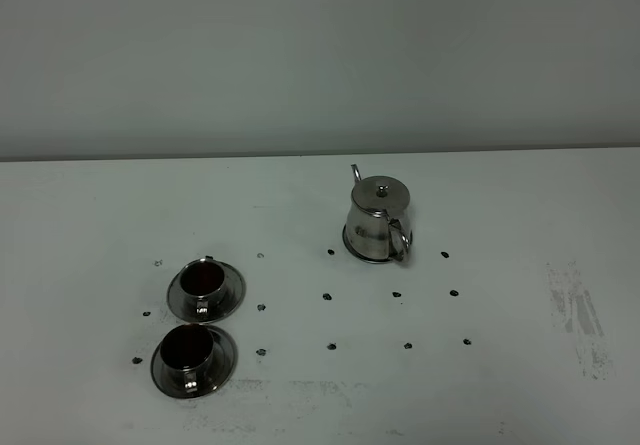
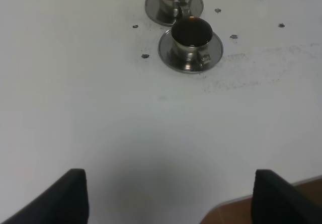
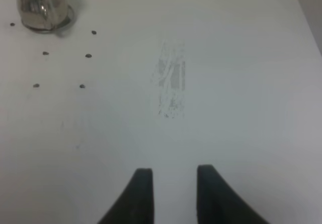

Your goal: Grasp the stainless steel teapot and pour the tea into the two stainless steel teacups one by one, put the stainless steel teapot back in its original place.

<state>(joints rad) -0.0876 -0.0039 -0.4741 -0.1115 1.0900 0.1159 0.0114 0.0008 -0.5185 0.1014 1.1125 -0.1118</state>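
1. My left pincer (image 2: 168, 194) is open. Its two dark fingertips (image 2: 68, 196) stand far apart at the frame edge of the left wrist view, with bare white table (image 1: 500, 205) between them. Nothing is held.
2. My right pincer (image 3: 171, 194) has its jaws set narrow but not touching. A strip of table surface shows in the gap between its fingertips (image 3: 141, 191). Nothing is held.
3. Neither pincer appears in the high view.
4. The teapot (image 1: 380, 220) stands upright on the table, right of centre in the high view. Its lid is on. The spout points toward 11 o'clock, and the loop handle faces 5 o'clock.
5. The teapot sits on the round coaster (image 1: 353, 247), whose rim shows around the base.
6. The far cup (image 1: 203, 283) stands on its saucer (image 1: 232, 287) at roughly 8 o'clock from the teapot, well apart from it.
7. The near cup (image 1: 187, 350) stands on its own saucer (image 1: 222, 357) at 6 o'clock from the far cup. The two saucers lie just beside each other.
8. Both cups are upright, and their interiors look dark. I cannot tell from these views whether they hold liquid.
9. Small dark dots (image 1: 329, 296) mark the table in rows between the cups and the teapot.
10. A grey scuffed patch (image 1: 578, 315) lies on the table at 4 o'clock from the teapot.
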